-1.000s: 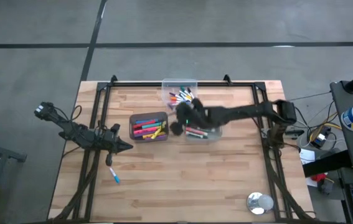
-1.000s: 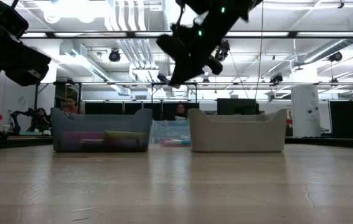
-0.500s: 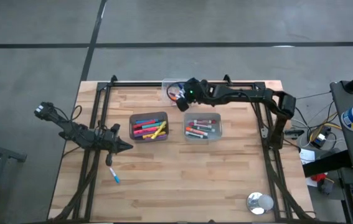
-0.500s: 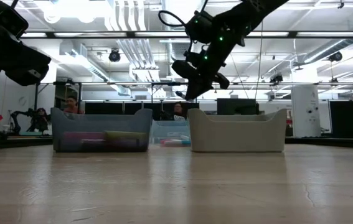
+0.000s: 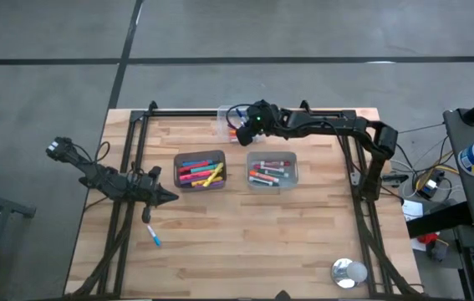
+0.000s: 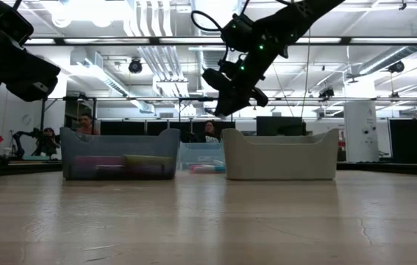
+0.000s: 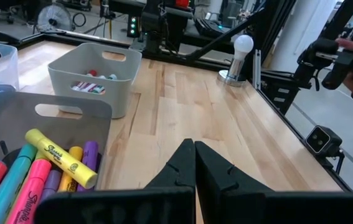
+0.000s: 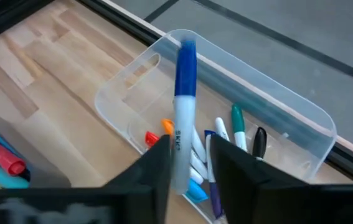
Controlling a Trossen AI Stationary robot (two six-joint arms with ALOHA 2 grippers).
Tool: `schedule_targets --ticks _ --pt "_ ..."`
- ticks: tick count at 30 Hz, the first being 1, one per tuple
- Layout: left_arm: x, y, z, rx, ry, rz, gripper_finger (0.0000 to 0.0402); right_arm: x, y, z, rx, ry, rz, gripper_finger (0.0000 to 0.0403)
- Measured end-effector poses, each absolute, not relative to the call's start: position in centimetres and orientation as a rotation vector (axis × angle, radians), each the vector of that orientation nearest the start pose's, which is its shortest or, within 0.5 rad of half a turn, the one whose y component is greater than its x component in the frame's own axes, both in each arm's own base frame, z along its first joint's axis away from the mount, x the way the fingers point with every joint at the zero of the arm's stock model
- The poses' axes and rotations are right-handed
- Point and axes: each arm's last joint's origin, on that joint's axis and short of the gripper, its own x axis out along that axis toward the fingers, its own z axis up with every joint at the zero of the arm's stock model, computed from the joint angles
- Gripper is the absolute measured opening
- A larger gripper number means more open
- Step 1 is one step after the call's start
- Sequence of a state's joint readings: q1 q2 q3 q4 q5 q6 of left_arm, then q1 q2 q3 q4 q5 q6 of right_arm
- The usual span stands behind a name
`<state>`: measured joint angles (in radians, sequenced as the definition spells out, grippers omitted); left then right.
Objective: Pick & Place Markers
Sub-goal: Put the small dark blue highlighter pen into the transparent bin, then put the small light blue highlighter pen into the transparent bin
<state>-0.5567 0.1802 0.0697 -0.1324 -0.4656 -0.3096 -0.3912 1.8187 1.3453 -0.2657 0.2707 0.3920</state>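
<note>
We note the table (image 5: 245,242) first, then the three bins on it. The clear bin (image 8: 301,118) lies directly below the right gripper (image 8: 188,168); the two grey bins (image 5: 200,170) (image 5: 271,170) sit nearer the table's middle, toward the left gripper (image 5: 168,197), which waits with its fingers pressed together beside the darker one.

The right gripper hovers over the clear bin with a blue-capped marker (image 8: 183,106) standing between its fingers, white barrel low, cap pointing away. The fingers are already letting it go. More markers (image 8: 226,149) lie in the bin beneath.

Judgement: these markers look light, rigid and smooth-barrelled, so slippery in a narrow pinch. We would take hold mid-barrel, across the width, not at the cap, which may pull off. One blue marker (image 5: 154,237) lies loose on the table, just beside the left gripper.
</note>
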Motion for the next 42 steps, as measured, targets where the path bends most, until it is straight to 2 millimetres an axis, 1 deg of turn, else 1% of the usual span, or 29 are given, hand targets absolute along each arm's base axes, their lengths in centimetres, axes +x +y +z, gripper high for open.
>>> schedule_targets --ticks 4,7,10,13,17,24,29,34,39,42 --pt "9.3 -4.3 16.1 -0.192 0.222 -0.057 0.0 36.8 -16.0 23.5 0.41 0.609 -0.772 0.0152" --pt "9.3 -4.2 16.1 -0.193 0.221 -0.057 0.0 36.8 -15.9 23.5 0.409 0.603 -0.77 0.0183" --pt "9.3 -4.3 16.1 -0.192 0.221 -0.057 0.0 36.9 -15.9 23.5 0.404 0.588 -0.778 0.02" --pt "9.3 -4.3 16.1 -0.192 0.221 -0.057 0.0 37.1 -15.8 23.6 0.403 0.568 -0.775 0.0207" --pt "9.3 -4.3 16.1 -0.193 0.221 -0.057 0.0 37.9 -14.6 24.0 0.404 0.529 -0.704 0.0209" --pt "9.3 -4.3 16.1 -0.189 0.22 -0.057 0.0 39.7 -10.9 25.2 0.373 0.467 -0.572 0.021" --pt "9.3 -4.3 16.1 -0.187 0.22 -0.058 0.0 40.5 -7.9 25.4 0.356 0.459 -0.496 0.021" --pt "9.3 -4.2 16.1 -0.091 0.212 -0.057 0.0 41.1 -4.1 25.4 0.339 0.468 -0.407 0.021" --pt "9.3 -4.2 16.1 -0.102 0.212 -0.057 0.0 41.4 0.1 25.6 0.315 0.463 -0.308 0.021" --pt "9.3 -4.2 16.1 -0.131 0.206 -0.054 0.0 41.5 2.1 25.9 0.296 0.434 -0.251 0.021"
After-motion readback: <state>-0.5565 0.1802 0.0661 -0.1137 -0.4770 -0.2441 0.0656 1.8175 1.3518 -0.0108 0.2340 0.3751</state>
